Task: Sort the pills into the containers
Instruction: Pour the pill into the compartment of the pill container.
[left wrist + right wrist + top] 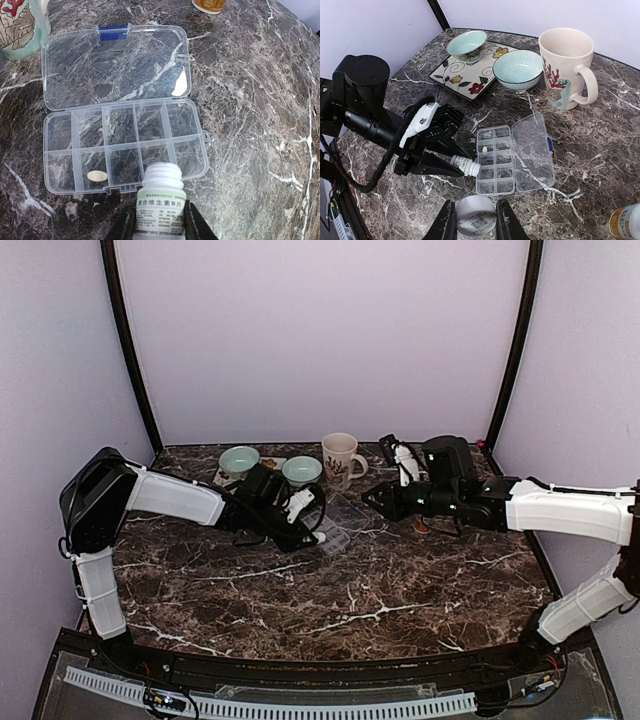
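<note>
the clear organiser box (125, 145) lies on the marble worktop (250, 100) with its lid (117, 67) swung flat open. one pale oval pill (97, 175) sits in the row away from the lid, in the second compartment from one end. the left gripper (159, 221) has its jaws clamped on an uncapped white bottle (161, 197), whose mouth is at that row's outer edge. near one short end of the box, the right gripper (476, 226) has its jaws closed on a round white item (474, 210). a mug (565, 65) stands near a corner of the lid.

One organiser box (125, 145), one pill (97, 175), two bowls (521, 69), one mug (565, 67), one plate (465, 80), three bottles (466, 165)
</note>
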Action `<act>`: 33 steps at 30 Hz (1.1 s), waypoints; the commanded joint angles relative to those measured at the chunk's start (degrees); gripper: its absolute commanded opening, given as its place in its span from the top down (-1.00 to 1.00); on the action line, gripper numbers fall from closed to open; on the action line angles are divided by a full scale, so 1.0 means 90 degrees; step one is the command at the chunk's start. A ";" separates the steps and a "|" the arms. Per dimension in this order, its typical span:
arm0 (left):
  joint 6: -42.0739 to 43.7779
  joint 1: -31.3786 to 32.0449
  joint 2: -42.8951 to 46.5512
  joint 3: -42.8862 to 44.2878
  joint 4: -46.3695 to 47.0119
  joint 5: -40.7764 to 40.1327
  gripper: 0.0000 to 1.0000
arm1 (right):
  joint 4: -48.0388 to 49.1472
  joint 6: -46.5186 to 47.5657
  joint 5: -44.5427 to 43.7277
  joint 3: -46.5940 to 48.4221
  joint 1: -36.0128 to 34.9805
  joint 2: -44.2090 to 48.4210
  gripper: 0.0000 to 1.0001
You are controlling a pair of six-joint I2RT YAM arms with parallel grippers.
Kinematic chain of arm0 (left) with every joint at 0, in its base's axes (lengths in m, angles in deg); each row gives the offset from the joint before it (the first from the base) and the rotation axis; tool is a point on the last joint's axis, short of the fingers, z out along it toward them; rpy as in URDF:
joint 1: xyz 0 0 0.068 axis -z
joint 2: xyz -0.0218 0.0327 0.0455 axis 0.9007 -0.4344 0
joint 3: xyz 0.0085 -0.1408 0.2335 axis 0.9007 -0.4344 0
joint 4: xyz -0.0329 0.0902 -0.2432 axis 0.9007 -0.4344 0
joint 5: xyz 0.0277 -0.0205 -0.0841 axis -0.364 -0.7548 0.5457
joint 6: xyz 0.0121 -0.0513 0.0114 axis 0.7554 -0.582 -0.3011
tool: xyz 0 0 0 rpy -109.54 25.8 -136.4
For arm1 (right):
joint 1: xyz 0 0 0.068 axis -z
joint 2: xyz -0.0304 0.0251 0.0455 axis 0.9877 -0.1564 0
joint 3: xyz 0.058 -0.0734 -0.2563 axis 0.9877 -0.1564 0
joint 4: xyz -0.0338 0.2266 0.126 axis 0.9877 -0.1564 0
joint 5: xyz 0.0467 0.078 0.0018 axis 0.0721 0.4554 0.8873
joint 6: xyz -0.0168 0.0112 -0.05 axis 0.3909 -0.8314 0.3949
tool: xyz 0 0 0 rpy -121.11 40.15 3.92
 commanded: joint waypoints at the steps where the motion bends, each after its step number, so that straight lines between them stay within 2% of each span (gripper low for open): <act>1: 0.0114 0.0053 0.0237 0.0202 -0.0164 -0.0039 1.00 | 0.0150 0.0007 0.0045 0.0134 -0.0027 -0.0042 1.00; 33: 0.0252 0.0129 0.0034 0.0471 -0.0480 -0.0206 1.00 | 0.0133 0.0027 0.0074 0.0153 -0.0027 -0.0060 1.00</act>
